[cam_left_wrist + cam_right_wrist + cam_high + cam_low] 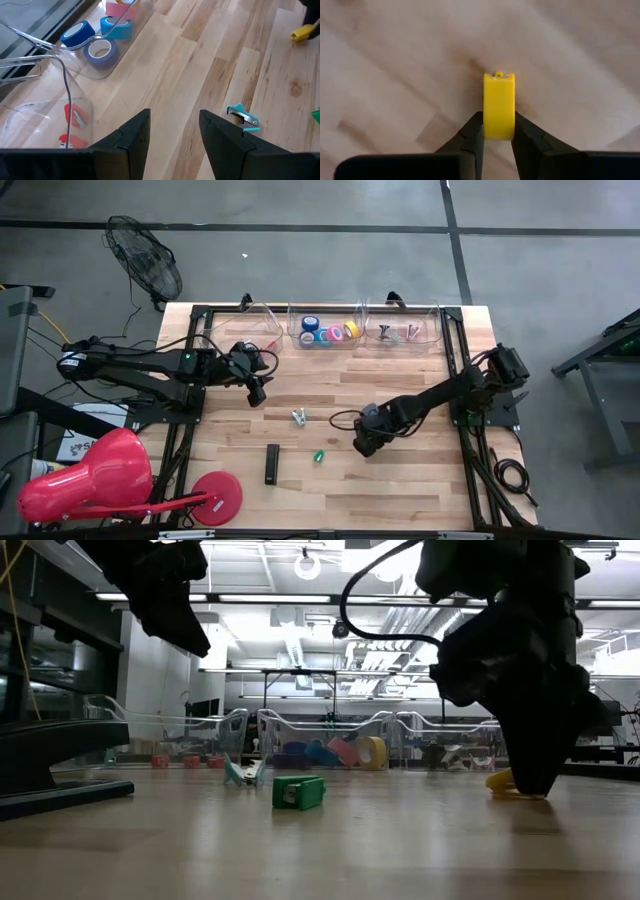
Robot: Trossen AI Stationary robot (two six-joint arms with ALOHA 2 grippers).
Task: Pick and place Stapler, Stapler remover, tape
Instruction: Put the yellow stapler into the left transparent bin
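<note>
Down at the tabletop (400,480), the right gripper (498,131) has its two fingers (472,134) pressed against either side of a small yellow stapler (498,105), which stands on the wood between them and juts out past the tips. The left gripper (172,132) hangs above the table with its fingers (134,132) parted and nothing between them. Just beyond its fingertips lies a light blue staple remover (243,118); off to one side of them are the clear bins (60,75), one with blue tape rolls (102,50). A green stapler (299,792) and a black stapler (272,464) lie well apart from both grippers.
</note>
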